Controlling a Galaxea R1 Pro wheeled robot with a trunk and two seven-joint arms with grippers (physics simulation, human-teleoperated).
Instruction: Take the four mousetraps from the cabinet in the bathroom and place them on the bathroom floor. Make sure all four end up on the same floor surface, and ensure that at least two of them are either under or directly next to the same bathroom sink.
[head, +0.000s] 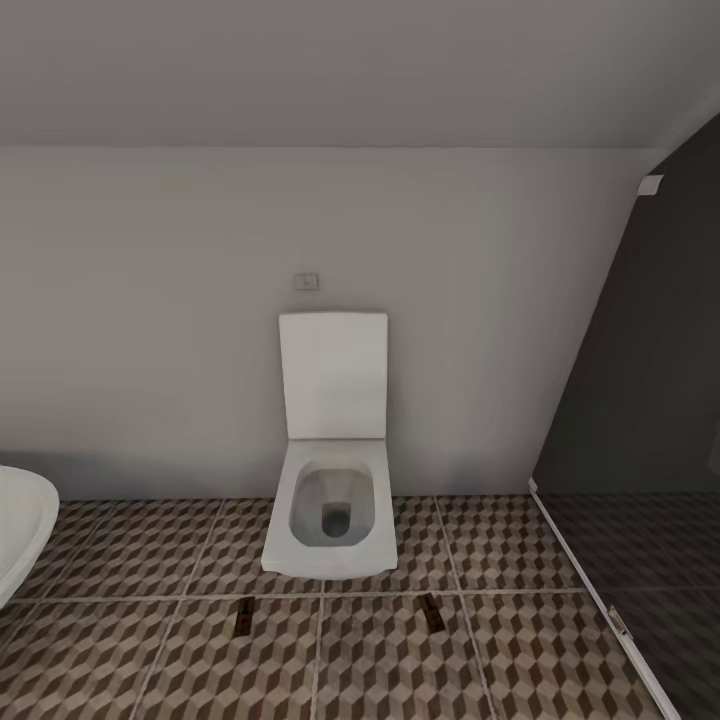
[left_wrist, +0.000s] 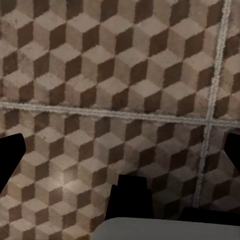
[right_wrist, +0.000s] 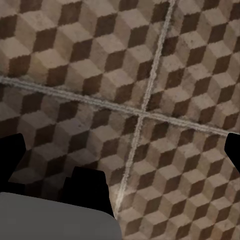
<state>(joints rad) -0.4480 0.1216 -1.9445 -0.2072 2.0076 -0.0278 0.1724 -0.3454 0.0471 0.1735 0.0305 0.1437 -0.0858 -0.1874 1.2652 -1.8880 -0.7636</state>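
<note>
Head view: a white toilet with its lid raised stood against a grey wall, a dark glass panel at the right and the curved white rim of a fixture, possibly the sink, at the left edge. Two mousetraps lay flat on the bathroom floor, one just left of the toilet's front and one just right of it, well apart from each other. Wrist views: each camera looked down at bare cube-patterned tile and grout lines. The left gripper and right gripper each showed dark fingertips at opposite edges, spread wide with nothing between them
</note>
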